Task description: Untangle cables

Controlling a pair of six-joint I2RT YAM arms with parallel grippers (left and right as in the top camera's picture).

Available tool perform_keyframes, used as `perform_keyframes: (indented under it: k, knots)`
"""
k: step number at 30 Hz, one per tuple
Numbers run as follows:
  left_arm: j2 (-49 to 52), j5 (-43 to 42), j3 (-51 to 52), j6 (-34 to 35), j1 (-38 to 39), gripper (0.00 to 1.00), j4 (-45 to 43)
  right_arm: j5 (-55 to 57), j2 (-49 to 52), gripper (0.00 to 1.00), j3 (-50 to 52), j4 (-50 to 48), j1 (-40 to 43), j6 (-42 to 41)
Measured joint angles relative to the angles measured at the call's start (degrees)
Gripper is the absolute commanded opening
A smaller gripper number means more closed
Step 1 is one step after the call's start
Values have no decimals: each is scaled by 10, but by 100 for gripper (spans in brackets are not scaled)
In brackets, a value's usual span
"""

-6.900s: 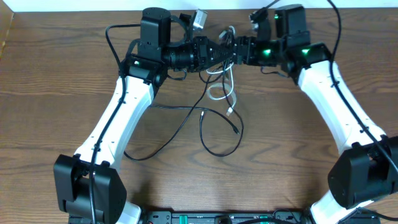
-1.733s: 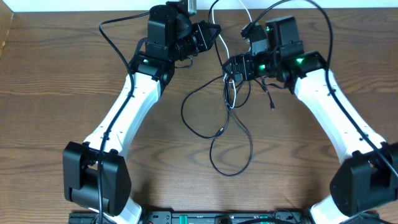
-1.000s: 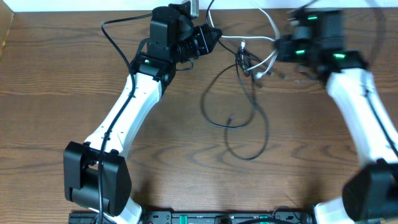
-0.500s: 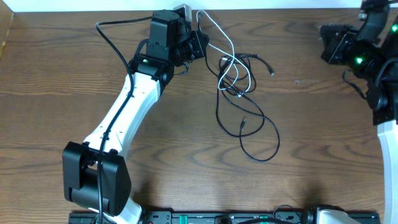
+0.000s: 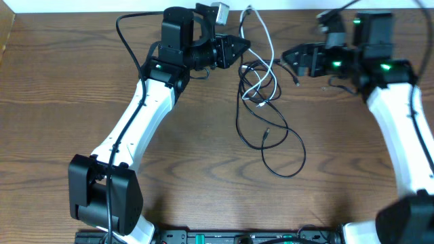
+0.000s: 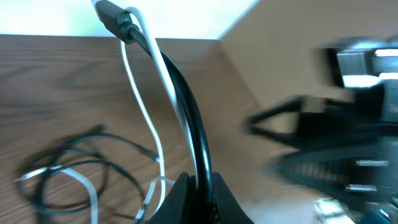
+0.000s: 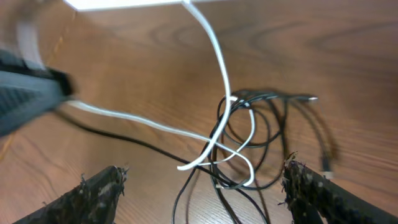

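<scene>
We are looking down on a brown wood-grain counter, where thin black cords and a thin white cord are lying tangled together between the two arms, toward the far edge. From the tangle, black loops are trailing across the wood toward the near side.

The left hand is pointing right, just beside the tangle, and it is squeezing tight. In its wrist view we are seeing a black strand running straight into its closed fingers, with a white strand pressed alongside. Both strands are rising away from the fingers to a dark plug end.

The right hand is facing left from the other side of the tangle, near it but not touching it. In the right wrist view its two fingers are standing wide apart with nothing between them, and the knotted cords are lying on the wood beyond them. There the white cord is crossing over the black loops.
</scene>
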State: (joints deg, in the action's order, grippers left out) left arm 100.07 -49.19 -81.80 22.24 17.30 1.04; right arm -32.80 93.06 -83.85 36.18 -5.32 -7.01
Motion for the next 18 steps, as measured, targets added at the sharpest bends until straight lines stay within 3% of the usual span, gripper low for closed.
perform_keyframes:
  k: [9,16,18]
  knots:
    - [0,-64,0,55,0,7,-5,-17,104,81,0,-70,-21,-7]
    - [0,-71,0,89,0,7,-6,12,139,81,0,-97,-42,-61]
    - [0,-73,0,92,0,8,-7,18,151,73,0,-118,-47,-79]
